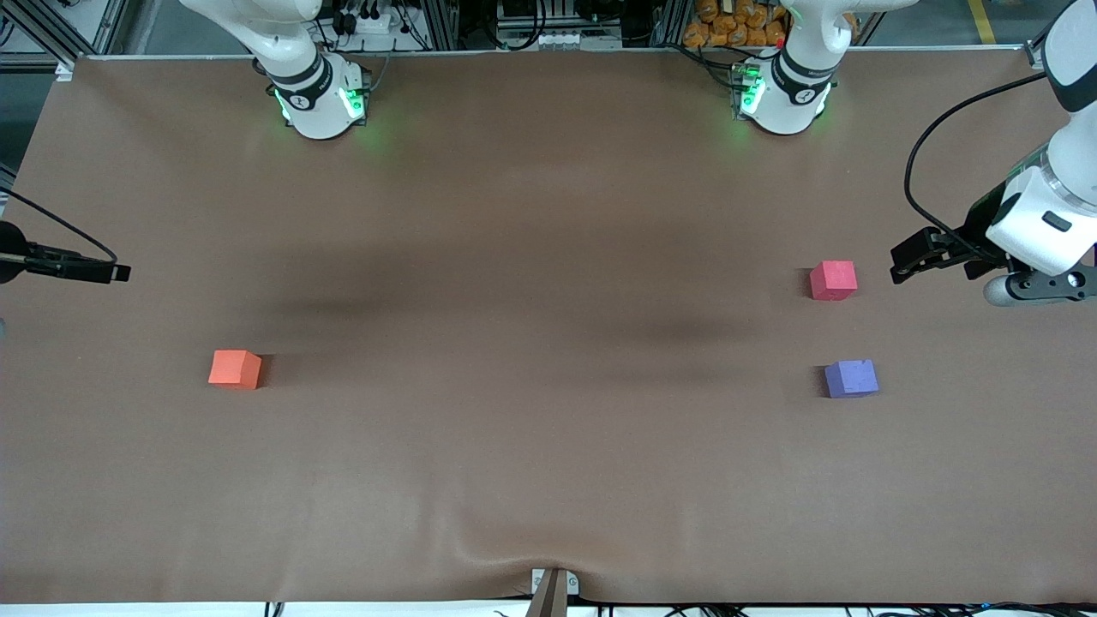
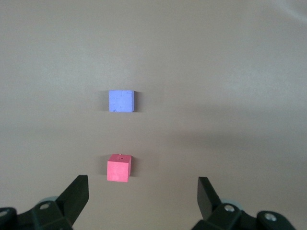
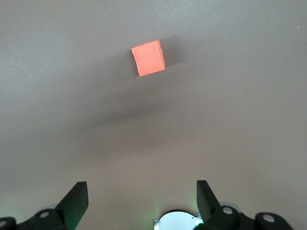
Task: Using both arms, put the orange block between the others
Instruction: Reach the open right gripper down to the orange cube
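Both grippers were empty with their fingers spread apart. From the left arm's end of the table the left gripper (image 1: 902, 261) hung in the air over bare table, high up and pointing almost straight down. In the left wrist view its two black fingertips (image 2: 76, 191) stood wide apart, with the pinkish-red block (image 2: 118, 168) between them but farther out, and the purple block (image 2: 121, 101) farther out again.

At the right arm's end only a black tip of the right gripper (image 1: 116, 272) showed at the picture's edge, up over the table. In the right wrist view its fingertips (image 3: 77, 197) were likewise wide open, and the orange block (image 3: 148, 58) lay well apart from them on the brown table (image 3: 230, 120).

On the table (image 1: 548, 257) the orange block (image 1: 234, 369) sat alone toward the right arm's end, turned slightly askew — well apart from the other two. The pinkish-red and purple blocks (image 1: 851, 378) sat near each other toward the left arm's end, the purple one nearer the front camera, with a bare gap between them. No block touched another.
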